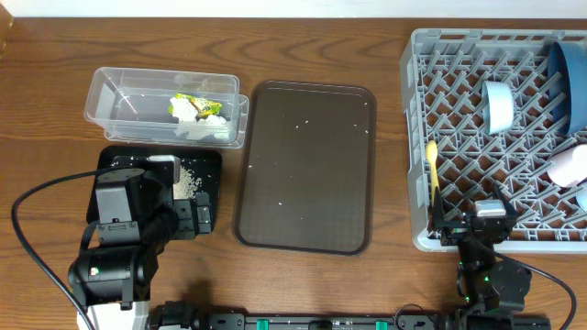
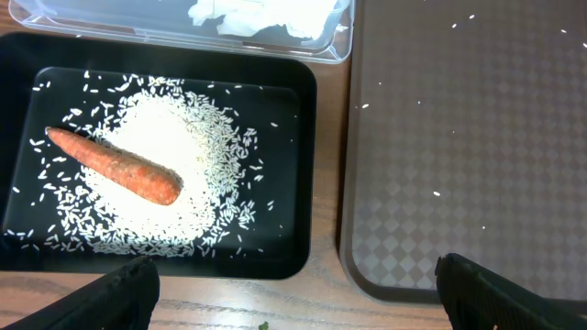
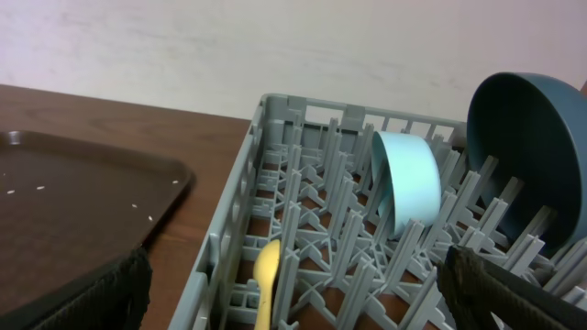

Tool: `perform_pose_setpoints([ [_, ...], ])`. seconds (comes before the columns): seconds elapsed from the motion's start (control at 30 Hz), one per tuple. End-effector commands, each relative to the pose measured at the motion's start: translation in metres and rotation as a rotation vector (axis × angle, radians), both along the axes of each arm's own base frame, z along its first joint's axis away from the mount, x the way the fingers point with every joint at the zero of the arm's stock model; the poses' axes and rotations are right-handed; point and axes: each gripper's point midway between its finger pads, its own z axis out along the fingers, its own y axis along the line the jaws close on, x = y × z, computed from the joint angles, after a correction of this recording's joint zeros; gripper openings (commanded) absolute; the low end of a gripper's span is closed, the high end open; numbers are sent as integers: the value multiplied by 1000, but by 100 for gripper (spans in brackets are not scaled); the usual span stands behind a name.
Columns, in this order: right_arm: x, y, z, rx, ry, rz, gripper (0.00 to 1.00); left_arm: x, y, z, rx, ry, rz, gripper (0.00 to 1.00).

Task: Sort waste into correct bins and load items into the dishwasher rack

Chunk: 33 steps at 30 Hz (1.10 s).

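Carrot (image 2: 115, 165) and rice (image 2: 174, 137) lie in black tray (image 2: 292, 247); spoon (image 3: 266, 270) lies in grey rack (image 3: 234, 238); left pincer (image 2: 293, 280) and right pincer (image 3: 293, 275) both gape wide, empty.

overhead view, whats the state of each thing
clear tub: holds wrappers
black tray: holds rice, carrot
brown tray: few loose rice grains
rack: loaded
dark blue bowl: on edge
light blue cup: on its side
spoon: lying in rack
left pincer: open
right pincer: open

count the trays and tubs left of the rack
3: clear tub at the back left, black tray in front of it, brown tray in the middle.
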Motion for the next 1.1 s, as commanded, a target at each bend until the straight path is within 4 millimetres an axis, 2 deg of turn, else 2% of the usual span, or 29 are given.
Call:
perform_pose_setpoints([
  [0.0,0,5,0,-12,-3,22,99,0,0,-2,-1,6,1,98],
  [0.47,0,5,0,-12,-3,22,99,0,0,-2,0,6,1,98],
  [0.63,0,5,0,-12,-3,22,99,-3,-7,4,6,-23,-31,98],
  [0.8,0,5,0,-12,-3,22,99,-19,-8,2,8,-1,-33,98],
  [0.9,0,5,0,-12,-3,22,99,-36,-8,-2,7,39,-32,98],
  [1.07,0,5,0,-12,-3,22,99,-53,-9,3,8,13,-33,98],
])
